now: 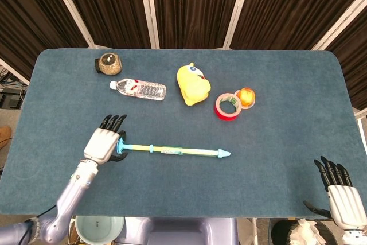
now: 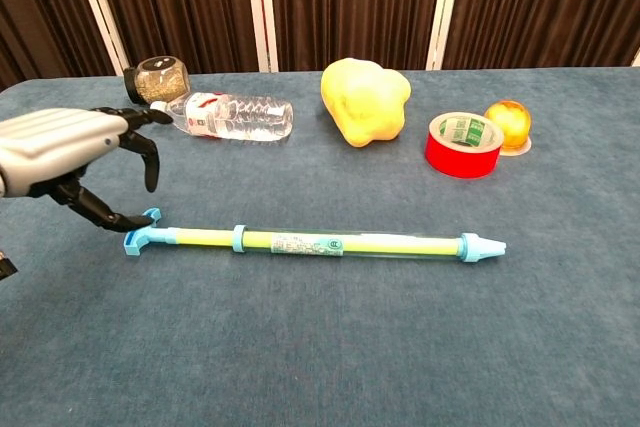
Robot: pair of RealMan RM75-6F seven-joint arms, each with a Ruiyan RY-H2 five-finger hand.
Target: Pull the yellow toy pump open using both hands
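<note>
The yellow toy pump (image 1: 172, 151) (image 2: 330, 243) lies lengthwise near the table's front, its blue T-handle (image 2: 140, 232) at the left and its blue nozzle (image 2: 483, 247) at the right. My left hand (image 1: 105, 142) (image 2: 75, 152) hovers over the T-handle with fingers spread, the thumb reaching just beside the handle; it holds nothing. My right hand (image 1: 338, 190) rests open at the table's front right corner, far from the pump, and shows only in the head view.
Behind the pump lie a water bottle (image 1: 139, 89), a dark round jar (image 1: 108, 63), a yellow duck toy (image 1: 192, 84), a red tape roll (image 1: 227, 106) and an orange ball (image 1: 246, 96). A bowl (image 1: 98, 229) sits below the table's front edge.
</note>
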